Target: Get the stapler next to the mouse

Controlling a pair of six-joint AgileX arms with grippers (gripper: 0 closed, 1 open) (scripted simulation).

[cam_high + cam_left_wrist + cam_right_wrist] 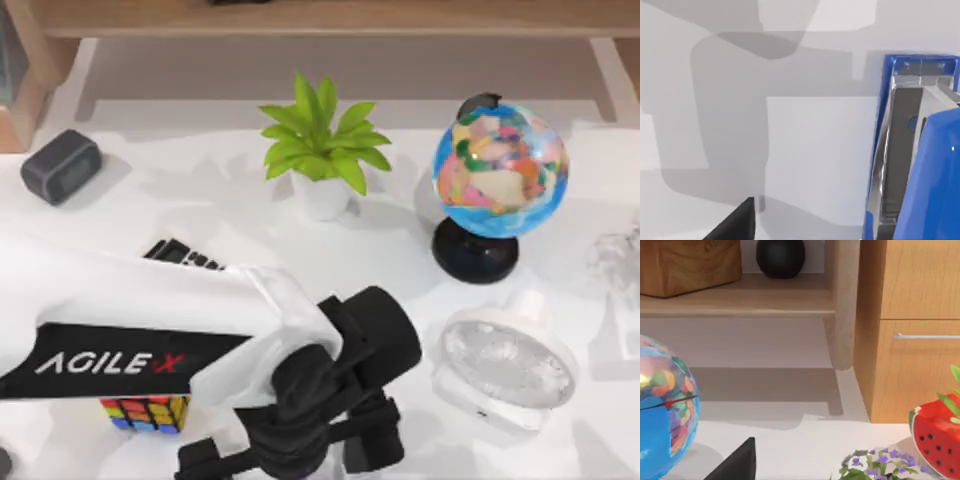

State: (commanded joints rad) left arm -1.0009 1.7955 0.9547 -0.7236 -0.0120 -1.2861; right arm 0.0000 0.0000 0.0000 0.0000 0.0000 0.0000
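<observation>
My left arm point(150, 330) reaches across the table's point(230, 200) near side w/ stapler point(920, 160) just beside it; grip state unclear.

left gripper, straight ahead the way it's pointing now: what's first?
Likely the bare white table; the bright blue stapler with metal insides sits just off to the side of the left gripper's line. Depth is unclear.

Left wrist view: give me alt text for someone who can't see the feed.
A bright blue stapler with a metal inner channel lies on the white table at one edge of the left wrist view, seen close up. A dark fingertip of the left pincer juts in at another edge, apart from the stapler, and soft grey shadows cross the tabletop.
</observation>
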